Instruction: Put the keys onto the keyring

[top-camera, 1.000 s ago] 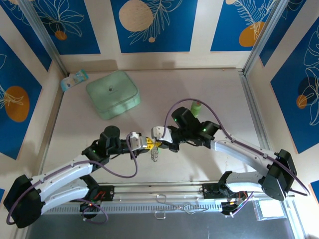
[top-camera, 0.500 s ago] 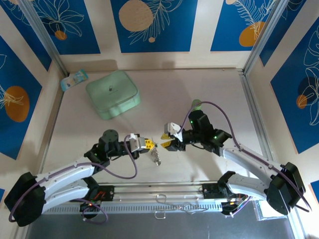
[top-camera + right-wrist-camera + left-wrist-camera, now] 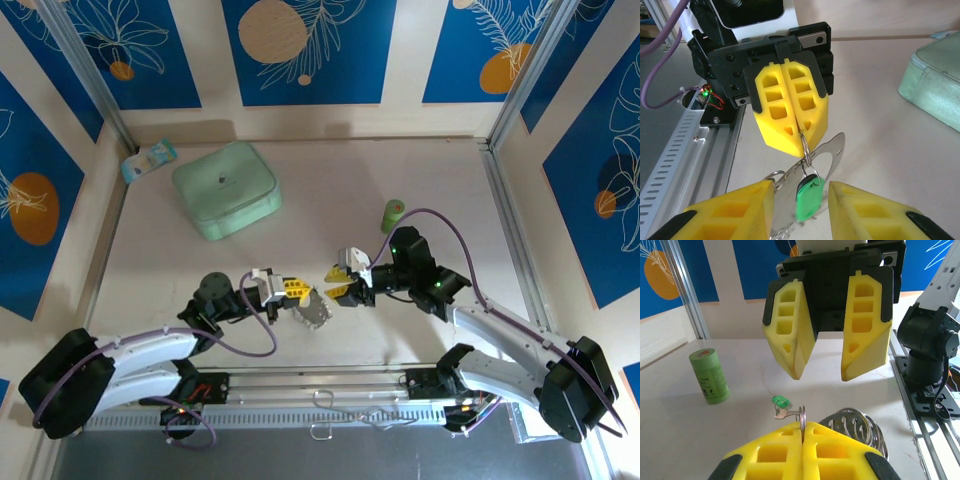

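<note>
Left gripper (image 3: 799, 142): jaws shut tight, pinching thin ring of keyring (image 3: 314, 310) above table, front centre. Green-headed key (image 3: 807, 197) dangles just below pinch. Right gripper (image 3: 822, 372) faces it close, jaws partly apart, gripping nothing.

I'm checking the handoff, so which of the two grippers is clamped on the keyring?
The left gripper: it is shut tight on the keyring, with a green key hanging from it. The right gripper stands open, gripping nothing.
</note>
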Controlling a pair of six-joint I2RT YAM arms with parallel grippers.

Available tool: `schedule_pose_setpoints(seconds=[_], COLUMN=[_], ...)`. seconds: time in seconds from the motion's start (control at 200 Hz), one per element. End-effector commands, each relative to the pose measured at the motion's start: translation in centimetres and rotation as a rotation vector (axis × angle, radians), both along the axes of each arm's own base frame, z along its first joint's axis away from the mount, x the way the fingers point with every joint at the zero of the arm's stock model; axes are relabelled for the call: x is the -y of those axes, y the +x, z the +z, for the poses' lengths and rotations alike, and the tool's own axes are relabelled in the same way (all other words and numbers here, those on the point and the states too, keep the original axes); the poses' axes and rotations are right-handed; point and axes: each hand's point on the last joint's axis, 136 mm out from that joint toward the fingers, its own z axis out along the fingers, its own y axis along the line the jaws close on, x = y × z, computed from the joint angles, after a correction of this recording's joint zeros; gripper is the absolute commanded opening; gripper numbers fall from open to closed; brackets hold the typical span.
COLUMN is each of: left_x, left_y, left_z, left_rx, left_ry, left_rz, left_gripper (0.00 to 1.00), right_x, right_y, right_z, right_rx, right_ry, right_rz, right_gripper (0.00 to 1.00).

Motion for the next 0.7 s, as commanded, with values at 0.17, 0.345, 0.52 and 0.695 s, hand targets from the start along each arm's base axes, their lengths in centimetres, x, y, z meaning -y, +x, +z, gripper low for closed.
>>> schedule_pose_setpoints(seconds=[0.17, 0.345, 0.52, 0.695], left_x=[0.7, 0.7, 0.7, 0.7], left_y=[-1.0, -1.4, -1.5, -1.6], left_z=[2.7, 2.8, 3.0, 3.1], left_rx=[0.071, 0.07, 0.073, 0.068], left_ry=[-0.065, -0.063, -0.066, -0.069], left_rz=[-0.078, -0.098, -0.103, -0.11], left_gripper=[0.0, 0.0, 0.0, 0.0], right_x=[-0.8, -1.4, -2.0, -2.5], right_y=[0.2, 0.2, -0.6, -0.6], right_z=[0.7, 0.5, 0.1, 0.3], right_rx=[0.012, 0.03, 0.037, 0.046], right_ry=[-0.024, -0.033, -0.052, -0.052], right_rz=[0.026, 0.04, 0.094, 0.104], right_gripper=[0.36, 0.34, 0.32, 0.25])
